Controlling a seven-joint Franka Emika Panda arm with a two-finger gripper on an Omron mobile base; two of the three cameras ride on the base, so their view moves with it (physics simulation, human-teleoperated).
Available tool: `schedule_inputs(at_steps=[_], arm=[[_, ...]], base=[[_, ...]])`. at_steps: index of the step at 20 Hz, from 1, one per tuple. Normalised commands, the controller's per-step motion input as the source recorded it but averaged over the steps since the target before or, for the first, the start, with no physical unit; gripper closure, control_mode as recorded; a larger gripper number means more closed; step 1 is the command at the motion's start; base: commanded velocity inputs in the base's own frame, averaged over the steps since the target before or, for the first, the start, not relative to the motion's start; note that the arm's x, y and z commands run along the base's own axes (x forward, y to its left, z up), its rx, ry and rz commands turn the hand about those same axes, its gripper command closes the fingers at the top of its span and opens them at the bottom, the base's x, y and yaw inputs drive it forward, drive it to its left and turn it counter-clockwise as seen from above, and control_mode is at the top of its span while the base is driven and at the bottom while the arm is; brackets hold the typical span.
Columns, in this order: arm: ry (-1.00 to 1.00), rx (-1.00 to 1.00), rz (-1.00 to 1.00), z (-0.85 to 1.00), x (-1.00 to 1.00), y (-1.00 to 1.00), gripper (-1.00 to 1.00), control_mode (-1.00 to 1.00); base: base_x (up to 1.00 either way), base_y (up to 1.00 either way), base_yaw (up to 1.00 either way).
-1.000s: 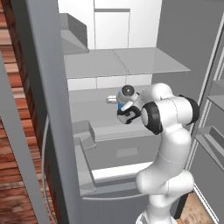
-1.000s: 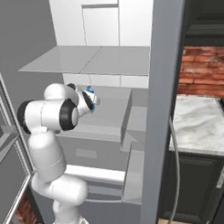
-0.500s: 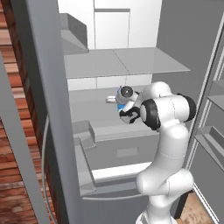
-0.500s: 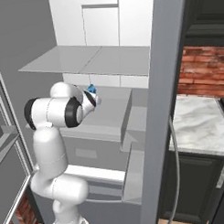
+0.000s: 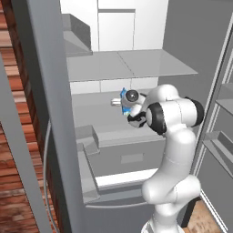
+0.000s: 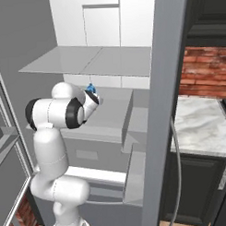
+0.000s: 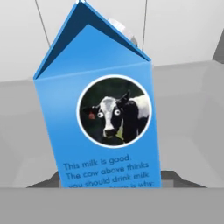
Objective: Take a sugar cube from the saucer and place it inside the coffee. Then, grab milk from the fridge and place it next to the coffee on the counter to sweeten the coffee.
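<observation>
The milk is a blue gabled carton with a round cow picture. It stands on a pale shelf inside the open fridge. My gripper reaches into the fridge and is shut on the milk, a dark fingertip pressed against each side of it. From the base cameras only a sliver of the milk shows past the gripper. The marble counter lies to the right of the fridge.
A glass shelf hangs close above the hand. A drawer sits below the milk's shelf. The fridge's open door stands between the arm and the counter. Door bins are on the right, and a brick wall rises behind the counter.
The hand has pushed a little further into the fridge towards the milk, and the jaws have narrowed onto the carton's sides.
</observation>
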Motion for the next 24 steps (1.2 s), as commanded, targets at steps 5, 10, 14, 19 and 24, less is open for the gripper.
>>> schedule_inputs(at_steps=[5, 10, 14, 19, 24], arm=[[-0.13, -0.03, -0.05, 0.0, -0.41, 0.0, 1.0, -1.0], [-0.02, 0.0, -0.06, 0.18, -0.65, 0.0, 1.0, -1.0], [0.03, 0.0, -0.01, 0.51, -0.9, 0.02, 1.0, -1.0], [0.04, 0.0, 0.0, 0.88, -0.76, 0.1, 1.0, -1.0], [0.03, 0.0, 0.0, 1.0, -0.49, 0.09, 1.0, -1.0]], base=[[0.0, 0.0, 0.0], [0.0, 0.0, 0.0], [0.0, 0.0, 0.0], [0.0, 0.0, 0.0], [0.0, 0.0, 0.0]])
